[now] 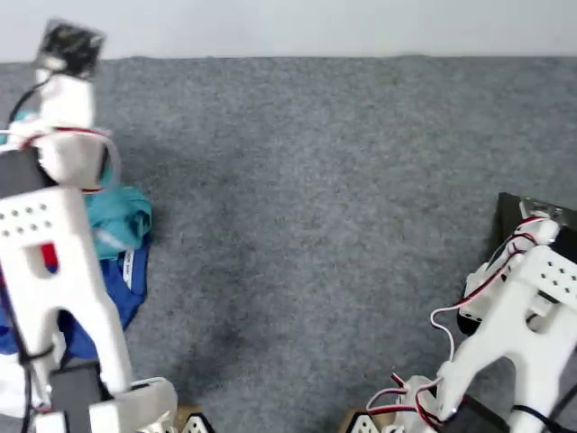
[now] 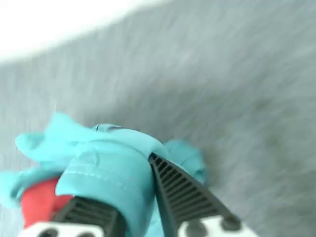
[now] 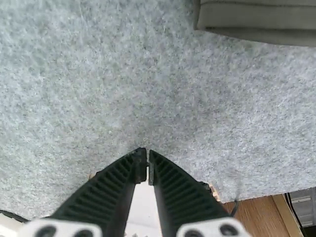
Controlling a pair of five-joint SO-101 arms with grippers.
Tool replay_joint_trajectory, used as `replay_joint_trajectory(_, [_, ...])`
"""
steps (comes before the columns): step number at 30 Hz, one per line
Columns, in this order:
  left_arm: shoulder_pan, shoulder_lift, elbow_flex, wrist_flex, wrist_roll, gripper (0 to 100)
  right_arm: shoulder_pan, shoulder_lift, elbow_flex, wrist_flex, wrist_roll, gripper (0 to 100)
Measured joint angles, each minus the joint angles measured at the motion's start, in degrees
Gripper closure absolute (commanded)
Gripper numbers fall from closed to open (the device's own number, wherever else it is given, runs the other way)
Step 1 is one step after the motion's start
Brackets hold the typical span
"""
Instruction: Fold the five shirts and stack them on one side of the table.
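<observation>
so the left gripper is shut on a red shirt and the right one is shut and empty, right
No: the left wrist view shows the left gripper shut on a teal shirt, not a red one. The right gripper is shut and empty.

No writing, number or sign can be read. A white label (image 1: 129, 269) hangs at the edge of the blue shirt (image 1: 133, 302), just below the teal shirt (image 1: 126, 216) in the high view. Any print on the label is too small to make out.
</observation>
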Motion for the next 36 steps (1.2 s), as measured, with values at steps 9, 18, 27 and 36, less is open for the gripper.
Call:
replay_joint_trajectory(9, [24.5, -6.5, -0.7, -2.5, 6.9, 99, 0.0, 0.0, 0.0, 0.0, 0.0, 99.0])
replay_joint_trajectory(18, [43.0, -6.7, 1.6, 4.9, 5.8, 99, 0.0, 0.0, -1.1, 0.0, 0.0, 99.0])
replay_joint_trajectory(27, [47.5, -7.0, 17.2, 9.8, 1.9, 99, -3.9, 0.0, -8.3, 0.0, 3.2, 98.9])
replay_joint_trajectory(36, [41.0, -18.5, 26.5, 15.6, -6.9, 99, -6.3, 0.0, -8.8, 0.0, 4.0, 99.0])
